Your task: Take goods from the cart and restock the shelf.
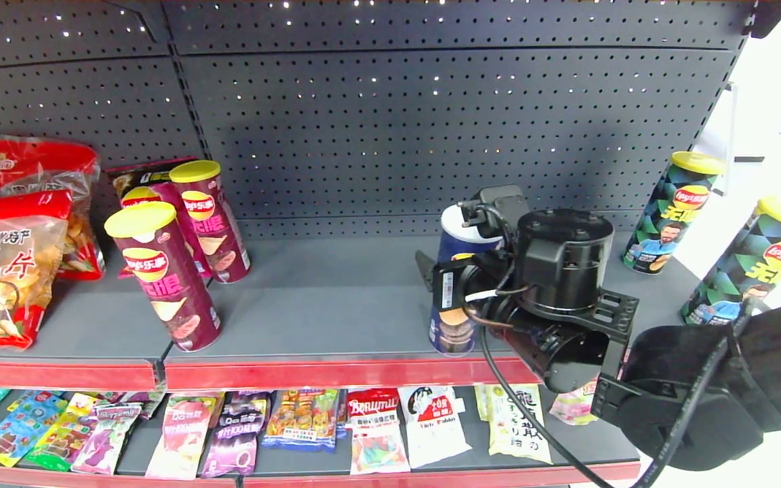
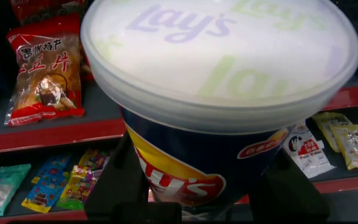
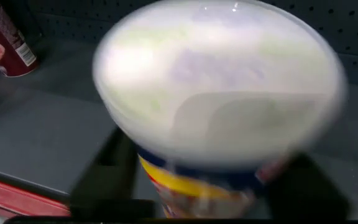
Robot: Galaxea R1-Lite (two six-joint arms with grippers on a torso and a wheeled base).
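**Status: restocking in progress.**

1. Upper shelf. The grey metal shelf board with a red front strip (image 1: 336, 305) carries stock at both ends. Two maroon crisp tubes with yellow lids (image 1: 163, 278) and red snack bags (image 1: 7, 271) stand on the left. Two green-and-black tubes with yellow lids (image 1: 675, 210) stand on the right. The middle stretch between them is open.

2. Right arm. The right gripper (image 1: 457, 288) is opening around a blue cardboard crisp tube with a pale plastic lid (image 1: 455, 332), one finger on each side. The tube is upright at the front of the upper shelf, right of centre and near the red strip. Whether its base rests on the board or sits just above it cannot be told. Judged from the opening gripper, placement is nearly done. What is left is to finish letting go and back the arm out.

3. Left arm. The left gripper (image 2: 204, 202) pinches a second blue crisp tube with a pale lid (image 2: 216, 155), dark fingers pressing on both flanks. It is held in front of the shelving and is not on a board. This unit has yet to be placed.

4. Lower shelf. A row of small coloured sachets (image 1: 302, 420) lies along it.

5. Remaining work. One tube is in hand and the other is being let go. How much further stock is to come cannot be judged.
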